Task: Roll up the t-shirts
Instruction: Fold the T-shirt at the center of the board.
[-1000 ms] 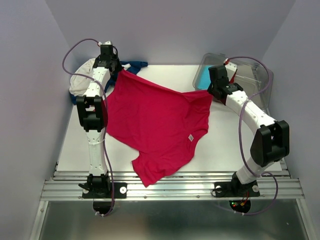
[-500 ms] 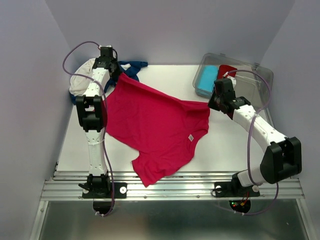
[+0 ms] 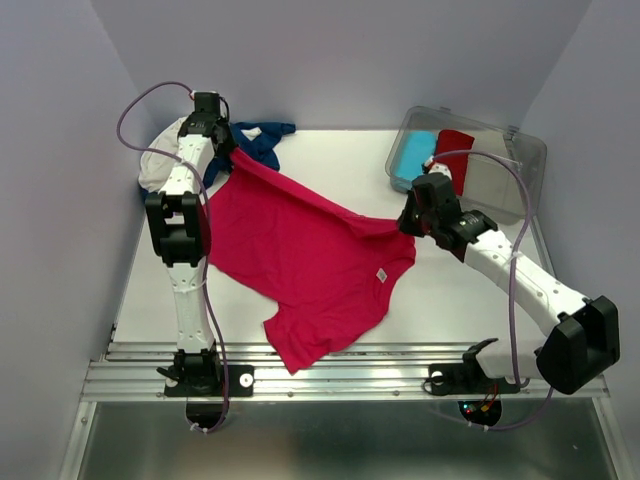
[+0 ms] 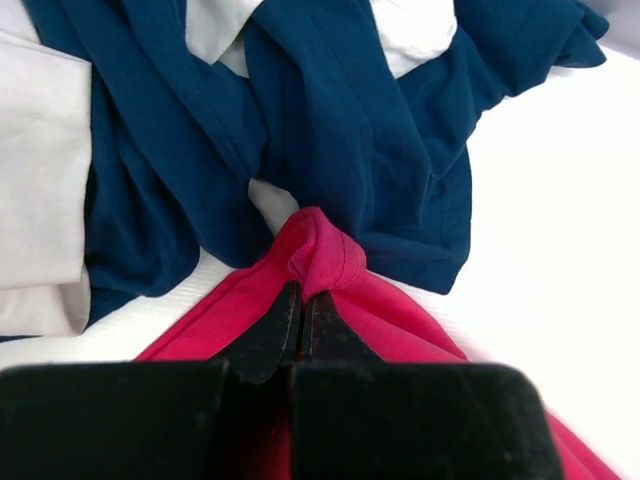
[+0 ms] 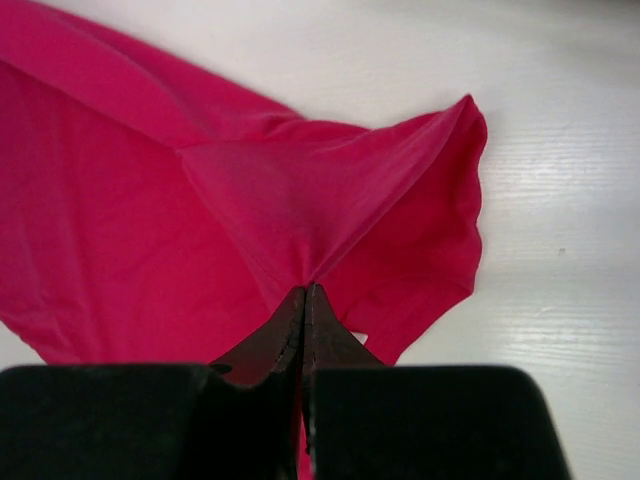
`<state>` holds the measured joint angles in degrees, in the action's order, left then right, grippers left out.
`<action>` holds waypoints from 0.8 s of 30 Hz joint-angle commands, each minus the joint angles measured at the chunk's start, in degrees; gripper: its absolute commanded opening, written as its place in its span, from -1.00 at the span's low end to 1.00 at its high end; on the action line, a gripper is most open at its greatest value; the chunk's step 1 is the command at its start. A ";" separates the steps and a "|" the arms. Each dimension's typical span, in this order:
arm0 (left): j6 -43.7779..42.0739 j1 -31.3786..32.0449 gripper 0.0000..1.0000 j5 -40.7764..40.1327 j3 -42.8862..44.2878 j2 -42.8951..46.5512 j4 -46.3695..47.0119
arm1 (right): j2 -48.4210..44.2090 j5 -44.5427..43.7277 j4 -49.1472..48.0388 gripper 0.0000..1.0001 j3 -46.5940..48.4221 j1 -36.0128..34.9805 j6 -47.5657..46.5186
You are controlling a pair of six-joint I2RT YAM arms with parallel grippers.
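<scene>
Across the middle of the desk (image 3: 455,300) you see the pink-red t-shirt (image 3: 300,250), spread mostly flat, with one sleeve reaching toward the front edge. Its small white label (image 3: 381,275) lies on the right part of the cloth. The far edge of the shirt is lifted and drawn into a nearly straight line between your two arms.

At the far left end of that line the left tool (image 4: 303,298) is closed on a small bunch of the pink-red cloth. In the left wrist view the fabric bulges out just past the fingertips. At the right end the right tool (image 5: 304,292) is closed too, pinching a fold of the same shirt, and from that pinch the cloth fans out over the desk.

Just behind the left tool the navy blue t-shirt (image 4: 340,130) lies crumpled. The cream-white t-shirt (image 3: 160,168) is heaped beside it and partly under it, in the far left corner. It seems the navy one touches the pink-red bunch, but the view is too close for you to be sure.

At the far right of the desk a clear plastic bin (image 3: 505,180) holds a light-blue roll (image 3: 410,160) and a darker red roll (image 3: 455,148) side by side.
</scene>
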<state>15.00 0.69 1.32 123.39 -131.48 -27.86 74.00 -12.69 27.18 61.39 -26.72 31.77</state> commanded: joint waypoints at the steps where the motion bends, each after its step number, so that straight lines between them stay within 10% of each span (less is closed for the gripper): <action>1: -1.64 -0.25 -1.00 -3.17 -1.22 5.01 -0.79 | -1.66 -1.29 1.56 -0.99 -1.09 -3.07 0.14; 24: -2.61 -1.83 -1.00 -6.07 -8.15 7.20 -4.14 | -3.68 -0.85 3.85 -0.99 -7.77 -11.07 2.42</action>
<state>13.30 -0.84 -3.51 118.50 -130.17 -31.18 71.99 -13.08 30.68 54.50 -36.40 33.30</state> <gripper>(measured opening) 0.037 0.019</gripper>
